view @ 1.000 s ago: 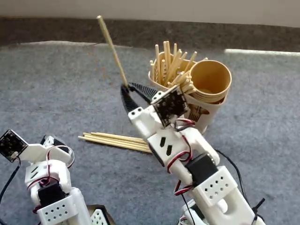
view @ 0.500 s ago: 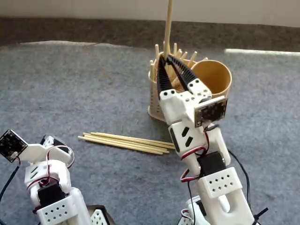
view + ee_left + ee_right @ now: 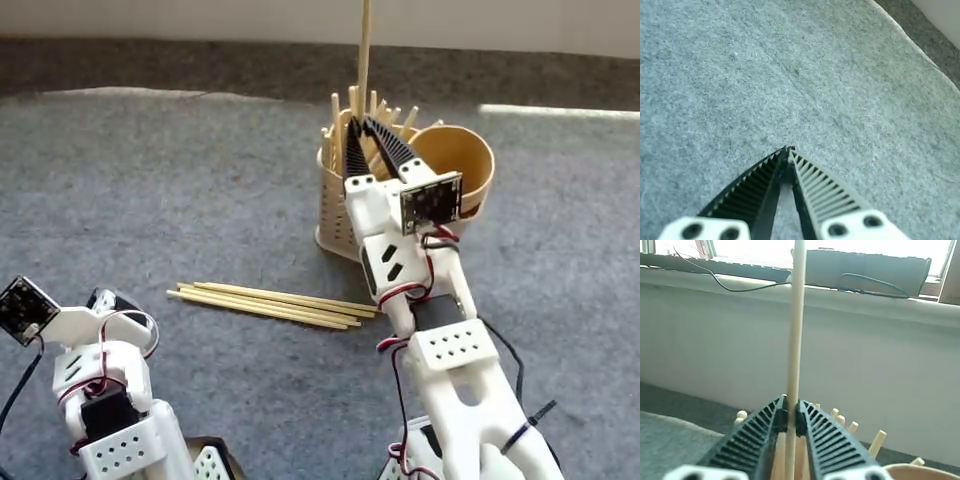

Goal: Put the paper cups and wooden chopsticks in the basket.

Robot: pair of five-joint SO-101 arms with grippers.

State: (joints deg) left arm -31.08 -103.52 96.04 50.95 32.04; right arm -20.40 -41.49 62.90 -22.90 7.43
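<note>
Right gripper (image 3: 360, 128) pinches one chopstick (image 3: 364, 50) over the basket (image 3: 330, 205)
High view: the chopstick stands upright above the basket, which holds a paper cup (image 3: 455, 160); loose chopsticks (image 3: 270, 302) lie on the carpet (image 3: 150, 180), near left of it. Left wrist view: left gripper (image 3: 788, 152) closed on nothing, above carpet. Right wrist view: jaws clamp the upright chopstick
</note>
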